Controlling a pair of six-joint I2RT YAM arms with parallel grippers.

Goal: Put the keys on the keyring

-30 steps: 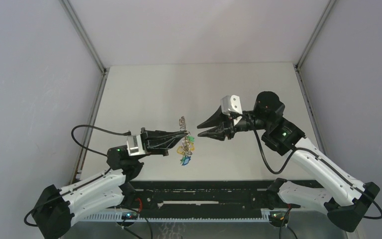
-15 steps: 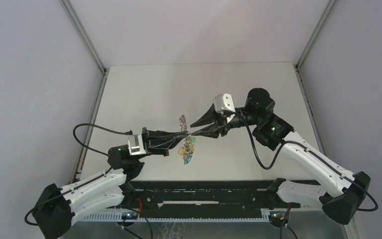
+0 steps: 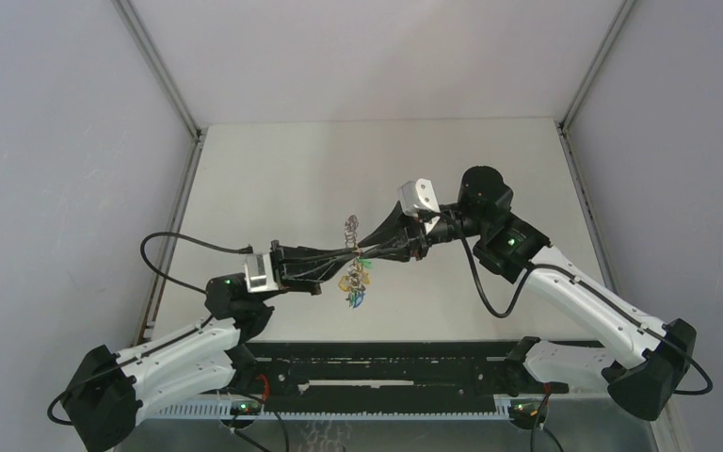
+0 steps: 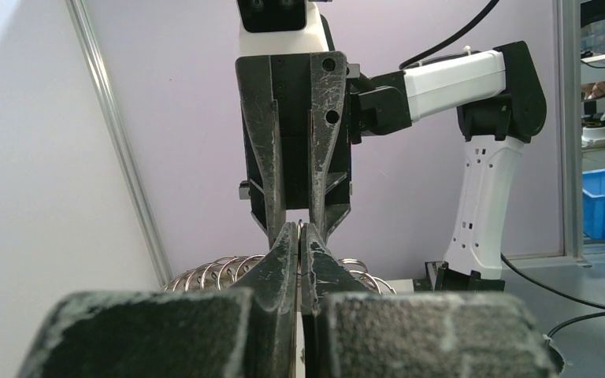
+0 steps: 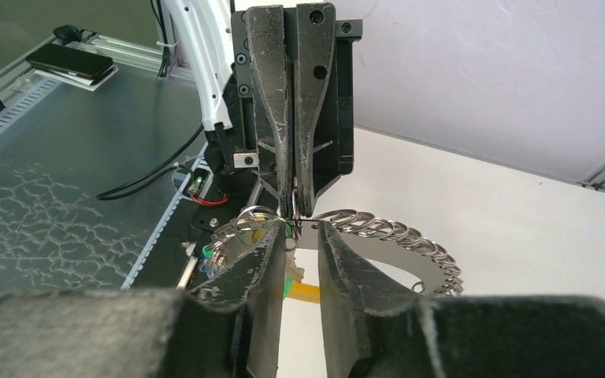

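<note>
2 grippers sit tip to tip over the table [image 3: 273,169], about mid L-R, nearer half.

L gripper [image 3: 347,257]: reaches in from L. Fingers together, clamped on thin wire of the keyring [image 3: 348,227]. L wrist cam: pads [image 4: 285,256] w/ only a hairline gap between them, wire pinched at the very tip.

Keyring = silvery coiled loop. Top cam: one stretch of coil stands up just far of the tips, the rest drops below them w/ yellow-orange band [image 3: 346,281]. Below that the keys [image 3: 357,294] hang bunched, green + blue heads. Can't tell which are threaded on. R wrist cam: coil arcs out to R of the tips, small rings + coloured heads low L, band under the gap.

R gripper [image 3: 365,251]: comes in from R. Fingers [image 5: 260,260] partly apart w/ a narrow gap, straddling the L tips and the wire they pinch. Whether they touch the wire: can't tell.
</note>
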